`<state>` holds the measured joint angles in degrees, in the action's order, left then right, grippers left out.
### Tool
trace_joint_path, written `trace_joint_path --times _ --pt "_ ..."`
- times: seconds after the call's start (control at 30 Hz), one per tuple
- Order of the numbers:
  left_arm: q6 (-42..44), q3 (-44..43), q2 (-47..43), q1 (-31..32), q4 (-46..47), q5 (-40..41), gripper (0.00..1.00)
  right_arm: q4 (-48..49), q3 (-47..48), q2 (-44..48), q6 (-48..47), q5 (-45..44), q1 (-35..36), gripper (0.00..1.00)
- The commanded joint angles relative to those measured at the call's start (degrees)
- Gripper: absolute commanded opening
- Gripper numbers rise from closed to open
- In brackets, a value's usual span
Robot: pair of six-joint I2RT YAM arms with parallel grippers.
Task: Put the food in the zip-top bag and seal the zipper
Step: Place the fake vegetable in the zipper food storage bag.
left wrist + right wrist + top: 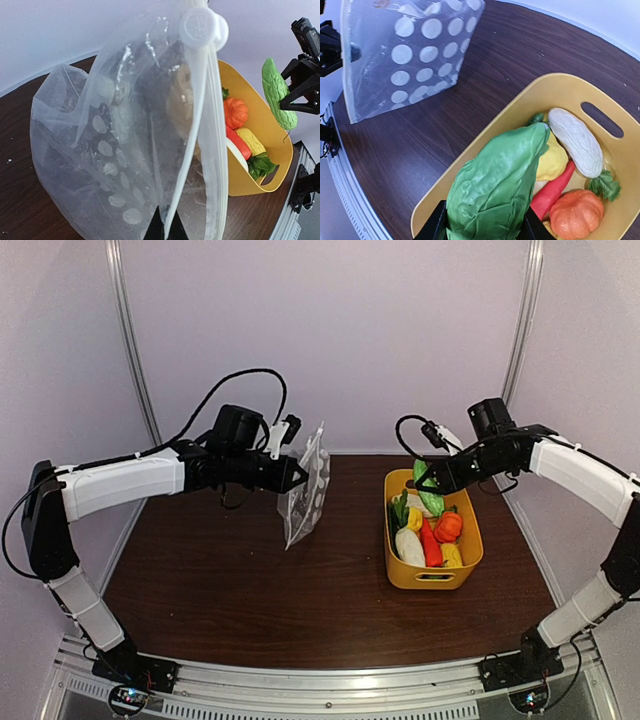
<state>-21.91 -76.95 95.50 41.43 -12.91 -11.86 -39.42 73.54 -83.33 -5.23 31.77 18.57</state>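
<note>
- The green leafy toy vegetable (pixel 495 185) is pinched in the right end effector (pixel 484 229), above the yellow basket (pixel 432 578) by the counter's (pixel 250 590) right edge.
- The other food (pixel 432 535) lies in that basket.
- The zip-top bag (pixel 308 490) hangs over the counter's back middle, clamped shut-tight by the left end effector (pixel 165 231).

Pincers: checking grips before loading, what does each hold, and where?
Left pincer holds the zip-top bag by its zipper edge; right pincer clamps the green leafy vegetable across its middle.
</note>
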Motion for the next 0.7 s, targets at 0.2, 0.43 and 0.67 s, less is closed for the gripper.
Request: trace_joint_path --times 0.2,0.43,0.67 --pt "-12.0 -7.5 3.2 -0.3 2.3 -6.6 0.0 13.8 7.1 5.2 -6.1 11.8 8.9 0.13" --pt "-20.5 -10.7 4.6 0.6 2.2 -8.1 0.0 14.6 14.6 0.5 -6.9 9.3 19.2 0.12" --pt "-24.1 -11.2 4.5 0.9 2.2 -11.4 0.0 15.8 24.2 -6.9 -10.4 6.9 27.8 0.1"
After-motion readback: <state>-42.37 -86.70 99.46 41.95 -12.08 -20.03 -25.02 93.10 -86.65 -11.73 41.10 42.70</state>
